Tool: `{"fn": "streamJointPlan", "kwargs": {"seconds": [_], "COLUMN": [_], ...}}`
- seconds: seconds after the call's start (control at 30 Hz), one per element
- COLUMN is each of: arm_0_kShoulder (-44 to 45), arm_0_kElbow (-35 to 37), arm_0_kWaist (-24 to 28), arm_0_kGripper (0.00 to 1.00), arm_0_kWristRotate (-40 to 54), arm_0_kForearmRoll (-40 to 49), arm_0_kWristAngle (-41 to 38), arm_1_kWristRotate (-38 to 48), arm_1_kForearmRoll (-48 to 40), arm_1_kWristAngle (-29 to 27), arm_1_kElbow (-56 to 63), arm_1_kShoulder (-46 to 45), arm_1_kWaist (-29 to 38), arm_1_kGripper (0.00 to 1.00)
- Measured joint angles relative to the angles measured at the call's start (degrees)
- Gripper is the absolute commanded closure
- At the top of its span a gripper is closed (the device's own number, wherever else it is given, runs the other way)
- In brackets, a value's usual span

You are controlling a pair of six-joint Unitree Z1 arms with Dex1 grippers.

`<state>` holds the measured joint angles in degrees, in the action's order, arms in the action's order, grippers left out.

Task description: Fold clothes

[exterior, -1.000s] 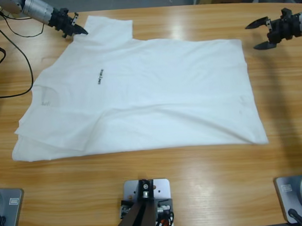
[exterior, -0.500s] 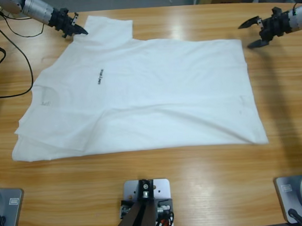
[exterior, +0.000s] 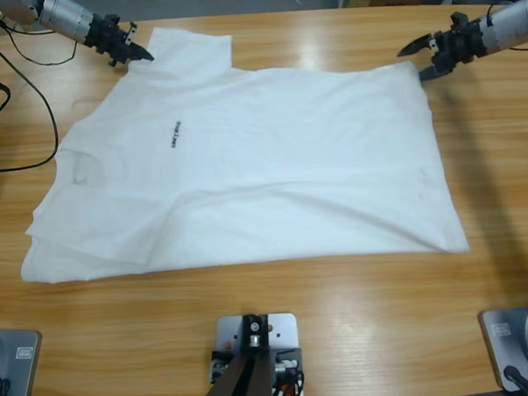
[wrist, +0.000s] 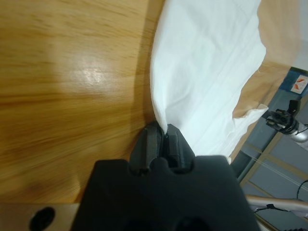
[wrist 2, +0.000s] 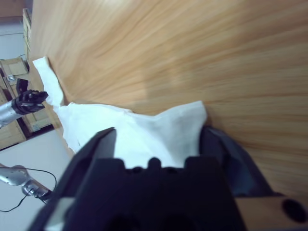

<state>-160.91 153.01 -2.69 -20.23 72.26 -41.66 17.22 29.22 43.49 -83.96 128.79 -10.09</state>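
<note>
Over on the right, the right gripper (exterior: 420,57) has slid in from the table's edge to the T-shirt's (exterior: 245,172) far right hem corner, jaws spread wide with the corner lying between them, not yet pinched. At far left, the left gripper (exterior: 138,53) hasn't budged, clenched on the sleeve edge. Front up, the shirt lies flat across the wooden table (exterior: 340,335). Thin, limp cotton like that will probably sag and drag, so corners and hems look like the sensible holds.
</note>
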Motion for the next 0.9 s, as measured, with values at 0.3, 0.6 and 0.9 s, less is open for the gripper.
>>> {"fn": "streamJointPlan", "kwargs": {"seconds": [0.3,0.6,0.9], "arm_0_kShoulder": [0.0,0.2,0.8], "arm_0_kElbow": [0.0,0.0,-0.3], "arm_0_kWaist": [0.0,0.2,1.6], "arm_0_kGripper": [1.000,1.000,1.000], "arm_0_kWristRotate": [0.1,0.8,1.4], "arm_0_kForearmRoll": [0.0,1.2,2.1], "arm_0_kWristAngle": [0.0,0.0,0.0], "arm_1_kWristRotate": [0.0,0.0,0.0], "arm_1_kForearmRoll": [0.4,0.8,3.2], "arm_1_kWristAngle": [-0.2,-0.3,-0.3], "arm_1_kElbow": [0.1,0.1,-0.5], "arm_1_kShoulder": [1.4,1.9,1.8], "arm_1_kWaist": [0.0,0.1,0.1], "arm_1_kGripper": [1.000,1.000,1.000]}}
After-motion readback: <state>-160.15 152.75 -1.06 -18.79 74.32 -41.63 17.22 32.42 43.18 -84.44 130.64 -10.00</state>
